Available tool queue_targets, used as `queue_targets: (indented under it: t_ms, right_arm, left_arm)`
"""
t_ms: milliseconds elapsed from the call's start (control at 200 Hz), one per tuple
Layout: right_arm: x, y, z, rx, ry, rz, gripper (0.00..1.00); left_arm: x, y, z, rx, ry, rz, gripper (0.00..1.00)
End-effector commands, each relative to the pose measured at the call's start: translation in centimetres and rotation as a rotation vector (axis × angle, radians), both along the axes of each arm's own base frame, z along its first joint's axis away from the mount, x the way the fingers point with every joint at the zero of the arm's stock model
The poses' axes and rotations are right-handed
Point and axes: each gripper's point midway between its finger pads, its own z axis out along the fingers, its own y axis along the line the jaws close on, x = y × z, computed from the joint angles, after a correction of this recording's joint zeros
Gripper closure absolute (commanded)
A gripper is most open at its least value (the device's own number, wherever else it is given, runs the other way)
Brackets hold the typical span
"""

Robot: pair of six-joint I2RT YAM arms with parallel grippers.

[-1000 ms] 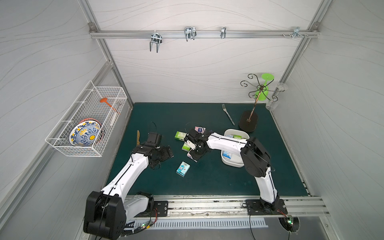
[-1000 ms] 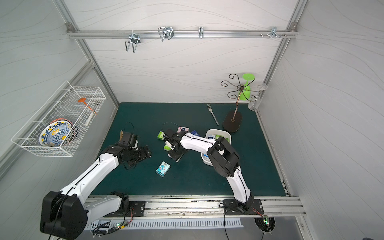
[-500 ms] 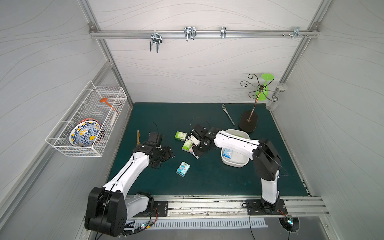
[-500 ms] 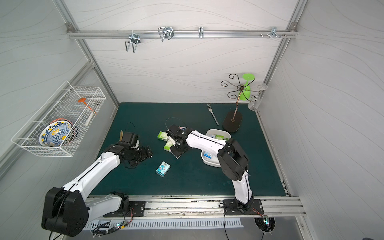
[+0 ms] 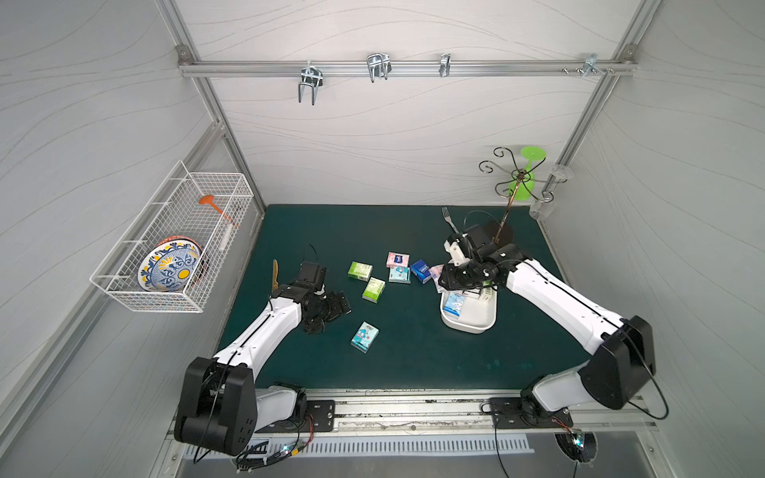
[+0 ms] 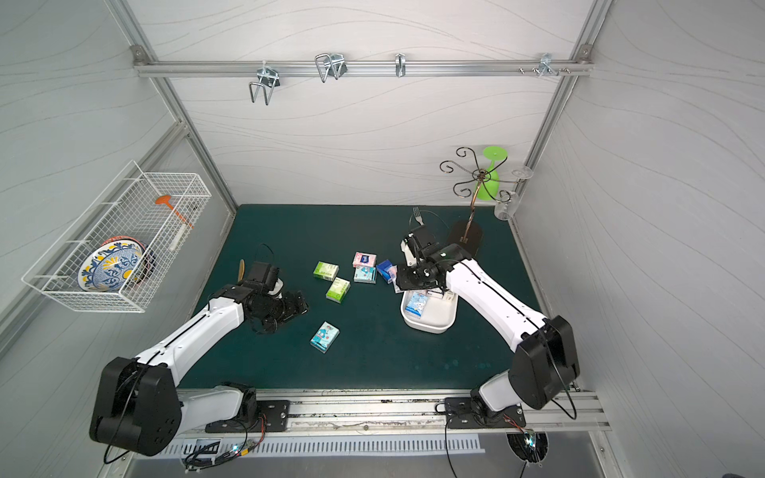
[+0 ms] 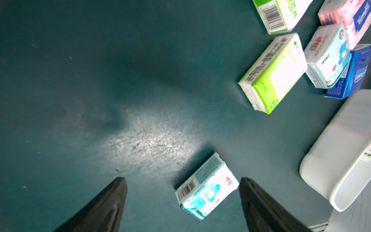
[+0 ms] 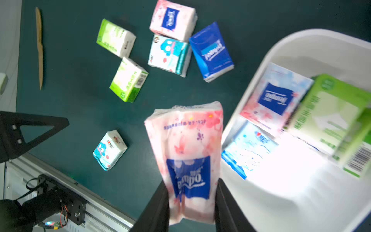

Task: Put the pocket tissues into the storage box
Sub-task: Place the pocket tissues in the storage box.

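The white storage box (image 5: 467,325) sits right of centre on the green mat and holds a light blue packet (image 5: 453,306), a pink one (image 8: 275,98) and two green ones (image 8: 329,118). My right gripper (image 8: 190,184) is shut on a pink pocket tissue packet (image 8: 186,152), held over the box's left rim (image 5: 442,296). Several loose pocket tissues lie left of the box: two green (image 5: 359,270) (image 5: 373,289), a pink (image 5: 398,259), a light blue (image 5: 399,274) and a dark blue (image 5: 420,271). My left gripper (image 7: 181,177) is open, low over the mat, with a lone light blue packet (image 7: 206,186) just ahead between its fingers, untouched.
A fork (image 5: 449,218) and a hooked metal stand (image 5: 503,231) with a green glass (image 5: 525,178) are behind the box. A wooden knife (image 5: 275,271) lies by the left arm. A wire basket (image 5: 174,244) with a plate hangs on the left wall.
My right gripper has swung right from the loose packets to the box's rim, carrying the pink packet. The left gripper has hardly moved.
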Motion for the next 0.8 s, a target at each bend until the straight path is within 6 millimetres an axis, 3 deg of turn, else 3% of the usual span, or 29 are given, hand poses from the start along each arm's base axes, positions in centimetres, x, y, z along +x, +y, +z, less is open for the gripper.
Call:
queue_targets:
  t_ms: [0,125,355,485,795]
  right_arm:
    - [-1.2,-2.9,-1.2,-0.009,0.082,-0.102,0.62]
    - [-1.8,-4.4,-2.6,-0.021,0.132,-0.169,0.62]
    - [-3.4,-5.3,-5.4,-0.018,0.239,-0.308,0.63]
    - [-3.5,-4.9,-6.6,0.022,0.277,-0.37,0.62]
    - [-1.6,-3.2,-8.0,0.056,0.308,-0.402,0.58]
  left_arm:
    - [1.6,-0.9,1.5,-0.033,-0.051,-0.025,0.08]
    - [1.5,-1.3,1.3,-0.035,-0.042,-0.048,0.08]
    - [0.7,-2.0,1.1,0.028,-0.035,-0.125,0.08]
    - [0.3,-2.1,0.8,0.056,-0.03,-0.152,0.08]
    - [-0.4,-2.1,0.6,0.115,-0.018,-0.2,0.07]
